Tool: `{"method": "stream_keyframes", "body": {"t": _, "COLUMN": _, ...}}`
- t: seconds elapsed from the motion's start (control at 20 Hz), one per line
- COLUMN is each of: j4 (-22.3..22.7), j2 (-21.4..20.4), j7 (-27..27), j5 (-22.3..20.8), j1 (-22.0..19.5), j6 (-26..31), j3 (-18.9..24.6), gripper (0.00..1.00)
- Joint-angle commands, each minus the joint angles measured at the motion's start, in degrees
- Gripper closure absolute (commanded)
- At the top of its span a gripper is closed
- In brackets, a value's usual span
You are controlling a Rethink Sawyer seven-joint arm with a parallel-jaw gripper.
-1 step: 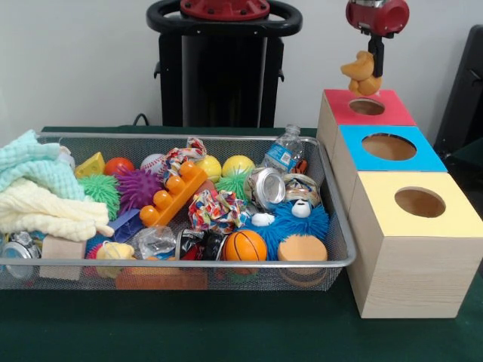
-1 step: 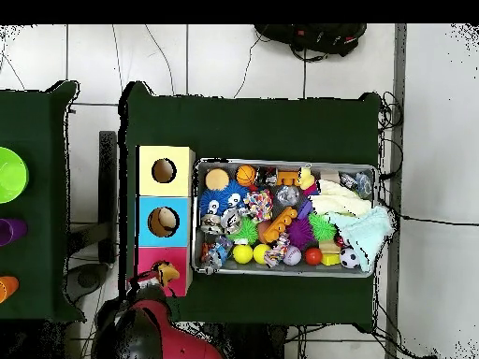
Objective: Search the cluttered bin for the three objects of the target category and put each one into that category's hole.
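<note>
Hanging over the red box [image 1: 367,107], jaws clamped on one orange plush toy [image 1: 361,73], perhaps a duck; three boxes stand beside the bin [image 1: 332,249].

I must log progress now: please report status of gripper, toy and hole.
Gripper shut on orange plush toy. Toy hanging directly above hole of red box, not yet released. Nothing blocking the hole.

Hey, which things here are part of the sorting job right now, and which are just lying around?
In the job:
gripper
orange plush toy, held above the red box
red box
wire bin

Lying about:
blue box
yellow box
basketball
towels
crushed can
water bottle
</note>
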Motion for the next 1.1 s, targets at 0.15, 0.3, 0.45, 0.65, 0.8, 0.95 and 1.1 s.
{"method": "stream_keyframes", "body": {"t": 0.15, "j4": -1.2, "j2": 3.7, "j7": 14.2, "j5": 0.6, "j1": 0.6, "j6": -3.4, "j3": 2.3, "gripper": 1.00}}
{"method": "stream_keyframes", "body": {"t": 0.3, "j4": -2.4, "j2": 4.9, "j7": 13.9, "j5": 2.9, "j1": 3.9, "j6": -3.0, "j3": -0.4, "gripper": 1.00}}
{"method": "stream_keyframes", "body": {"t": 0.45, "j4": -3.3, "j2": 6.1, "j7": 14.3, "j5": 4.6, "j1": 6.9, "j6": -3.8, "j3": -2.2, "gripper": 1.00}}
{"method": "stream_keyframes", "body": {"t": 0.65, "j4": -4.7, "j2": 7.0, "j7": 14.1, "j5": 6.6, "j1": 10.4, "j6": -3.0, "j3": -4.4, "gripper": 1.00}}
{"method": "stream_keyframes", "body": {"t": 0.8, "j4": -4.8, "j2": 7.2, "j7": 14.3, "j5": 6.6, "j1": 10.5, "j6": -3.1, "j3": -4.2, "gripper": 0.00}}
{"method": "stream_keyframes", "body": {"t": 0.95, "j4": -4.5, "j2": 7.1, "j7": 14.7, "j5": 6.1, "j1": 9.9, "j6": -3.5, "j3": -3.4, "gripper": 0.00}}
{"method": "stream_keyframes", "body": {"t": 1.1, "j4": -4.1, "j2": 6.7, "j7": 15.5, "j5": 5.4, "j1": 8.9, "j6": -4.1, "j3": -2.2, "gripper": 0.00}}
